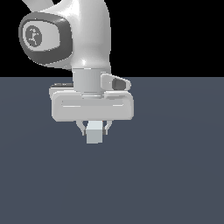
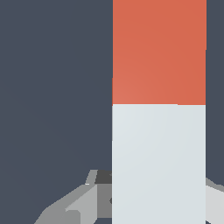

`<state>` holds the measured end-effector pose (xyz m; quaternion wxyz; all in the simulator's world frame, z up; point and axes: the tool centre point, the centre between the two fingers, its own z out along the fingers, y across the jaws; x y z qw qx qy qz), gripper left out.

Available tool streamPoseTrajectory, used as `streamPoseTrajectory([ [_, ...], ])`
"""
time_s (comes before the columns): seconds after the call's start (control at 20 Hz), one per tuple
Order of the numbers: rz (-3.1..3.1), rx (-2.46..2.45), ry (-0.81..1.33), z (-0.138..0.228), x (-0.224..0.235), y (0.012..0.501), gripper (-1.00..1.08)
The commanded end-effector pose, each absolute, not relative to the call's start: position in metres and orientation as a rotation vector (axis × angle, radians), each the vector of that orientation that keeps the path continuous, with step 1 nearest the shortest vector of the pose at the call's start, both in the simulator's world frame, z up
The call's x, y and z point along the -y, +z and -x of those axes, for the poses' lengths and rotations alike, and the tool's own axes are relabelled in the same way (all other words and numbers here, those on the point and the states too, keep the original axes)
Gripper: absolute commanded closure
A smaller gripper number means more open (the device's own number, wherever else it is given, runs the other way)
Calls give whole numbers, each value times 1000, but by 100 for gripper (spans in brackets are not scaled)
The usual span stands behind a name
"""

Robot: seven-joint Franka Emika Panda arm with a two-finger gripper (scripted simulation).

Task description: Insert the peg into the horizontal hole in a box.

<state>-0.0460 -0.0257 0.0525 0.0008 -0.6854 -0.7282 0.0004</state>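
The peg point(image 1: 94, 133) shows end-on in the exterior view as a small pale square between my fingertips. My gripper point(image 1: 94, 129) is shut on it and holds it above the dark floor. In the wrist view the peg point(image 2: 158, 162) fills much of the picture as a long bar, pale grey-white near the fingers and orange-red at the far end. A grey finger point(image 2: 83, 203) shows beside it. The box is out of view in both views.
The white arm and hand body point(image 1: 92, 107) hang over a flat dark blue-grey floor point(image 1: 175, 175). Nothing else shows on the floor in either view.
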Motion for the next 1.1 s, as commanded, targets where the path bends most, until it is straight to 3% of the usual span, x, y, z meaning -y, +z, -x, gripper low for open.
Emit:
streamPoseTrajectory([
  [0.0, 2170, 2272, 0, 38, 5, 58, 108],
  [0.45, 2201, 2242, 0, 20, -38, 66, 108],
  [1.05, 2204, 2238, -1, 15, -45, 68, 108],
])
